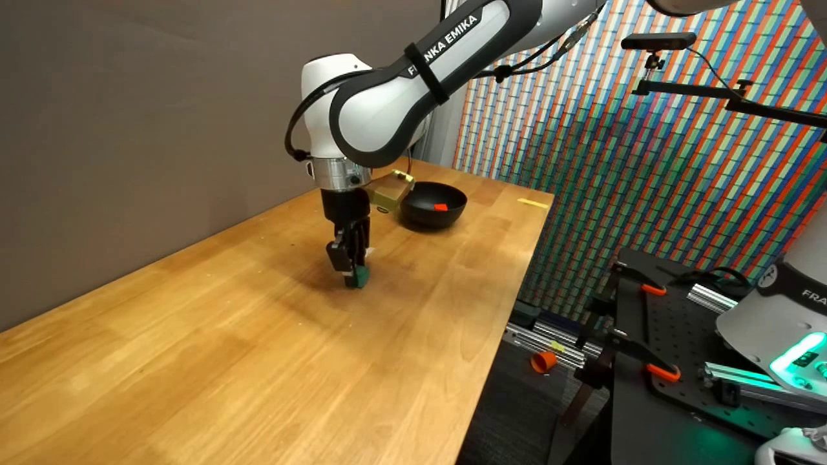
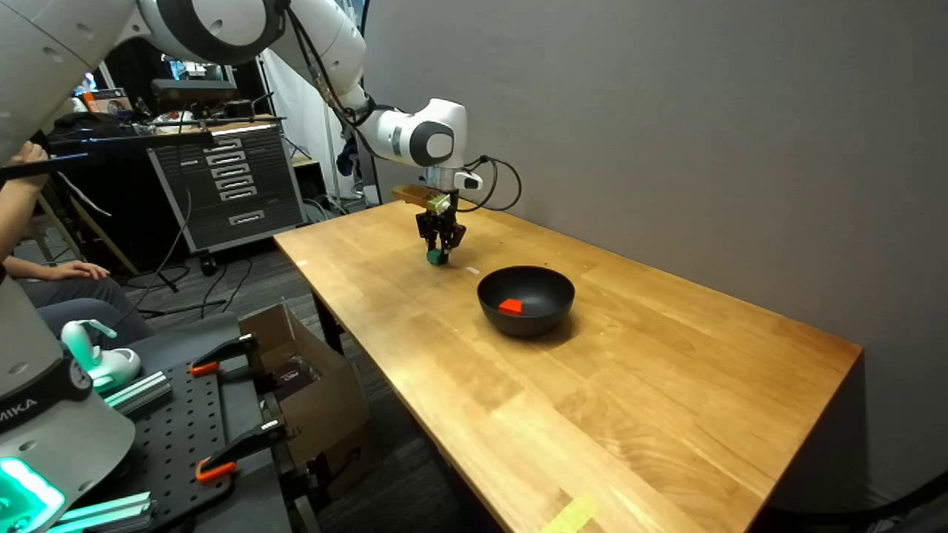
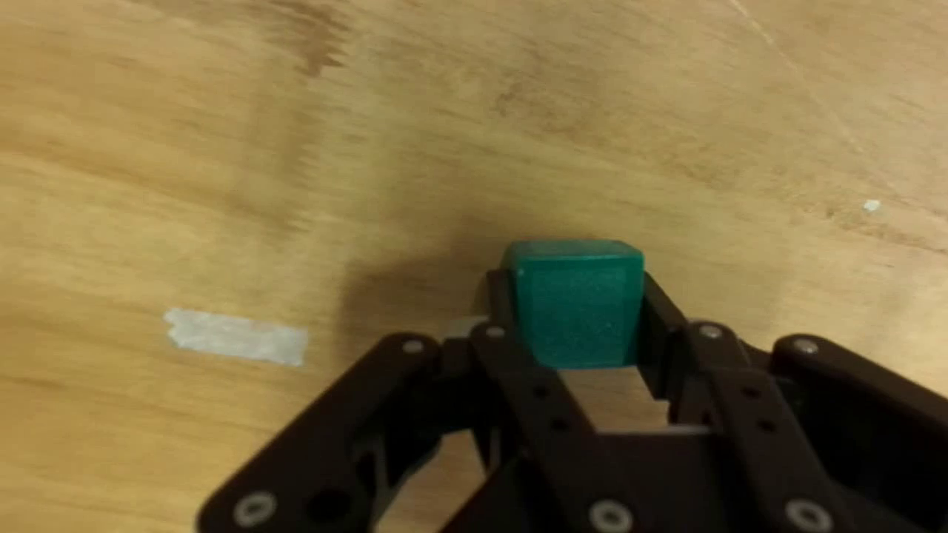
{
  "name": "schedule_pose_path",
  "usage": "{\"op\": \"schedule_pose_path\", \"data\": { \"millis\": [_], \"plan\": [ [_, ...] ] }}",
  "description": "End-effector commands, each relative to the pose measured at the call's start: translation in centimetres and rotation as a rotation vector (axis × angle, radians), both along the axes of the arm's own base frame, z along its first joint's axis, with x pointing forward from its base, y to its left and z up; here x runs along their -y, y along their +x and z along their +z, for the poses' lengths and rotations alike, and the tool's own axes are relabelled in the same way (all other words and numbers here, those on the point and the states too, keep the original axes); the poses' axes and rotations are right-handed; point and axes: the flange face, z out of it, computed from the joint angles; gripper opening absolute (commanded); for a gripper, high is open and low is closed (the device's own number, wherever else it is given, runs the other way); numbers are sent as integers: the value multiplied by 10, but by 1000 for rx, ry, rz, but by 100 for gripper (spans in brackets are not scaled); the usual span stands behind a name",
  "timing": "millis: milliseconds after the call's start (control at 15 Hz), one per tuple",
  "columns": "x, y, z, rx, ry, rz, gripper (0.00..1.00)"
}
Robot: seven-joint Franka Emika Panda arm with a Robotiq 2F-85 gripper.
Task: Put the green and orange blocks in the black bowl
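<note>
With the orange block (image 2: 510, 306) already lying in the black bowl (image 2: 546, 291), the step in hand appears to be picking up the green block (image 3: 579, 311). The fingers (image 3: 661, 326) grasp it by two opposite sides, at or just above the wooden surface (image 2: 652, 400); which, cannot be told. Next it likely needs raising enough to clear the bowl's side, carrying over and releasing inside.

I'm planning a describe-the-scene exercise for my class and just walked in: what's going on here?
A robot arm is handling a green block, clamped in its tool down close to the wooden table, apart from the black bowl. Whether the block touches the table is hard to tell. An orange block is already inside the bowl, so the green one is yet to go in.
</note>
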Motion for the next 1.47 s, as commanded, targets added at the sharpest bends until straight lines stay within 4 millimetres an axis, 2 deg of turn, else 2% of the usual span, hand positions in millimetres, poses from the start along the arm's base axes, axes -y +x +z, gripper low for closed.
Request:
{"op": "schedule_pose_path", "data": {
  "millis": [0,267,467,600,800,867,933,1000,1267,1400],
  "plan": [
    [40,20,36,86,-109,-47,14],
    [112,36,79,158,-217,-173,14],
    [167,37,107,181,-255,-288,15],
    [202,28,118,175,-271,-366,15],
    [250,7,118,131,-278,-467,16],
    [262,1,118,120,-273,-487,64],
    [272,-5,118,107,-273,-503,66],
    [279,-10,117,97,-272,-513,71],
    [296,-29,120,45,-229,-525,99],
    [297,-45,125,-12,-172,-516,100]
  ]
}}
